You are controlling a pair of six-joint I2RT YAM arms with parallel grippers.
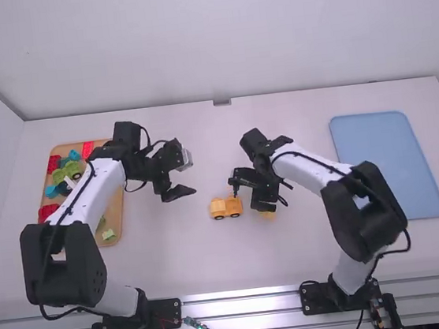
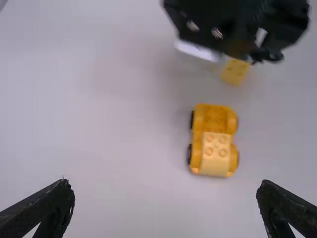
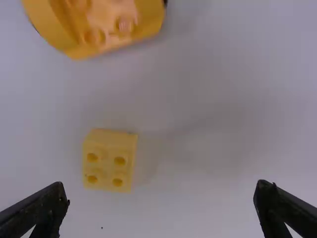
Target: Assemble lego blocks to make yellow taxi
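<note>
Taxi body (image 2: 214,148) and loose yellow block (image 3: 106,169): likely light, stiff, slightly slick. Best hold: opposite sides, low on block. Left gripper (image 2: 164,182), right gripper (image 3: 159,182): both spread, empty.

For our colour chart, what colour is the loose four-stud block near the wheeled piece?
The block is plain yellow, best seen in the right wrist view.

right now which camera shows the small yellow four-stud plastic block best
The right wrist view: the small yellow block appears large and unobstructed, all four studs visible. In the left wrist view it is blurred and partly hidden by the right arm; in the high view, a small yellow part peeks out below that arm.
</note>
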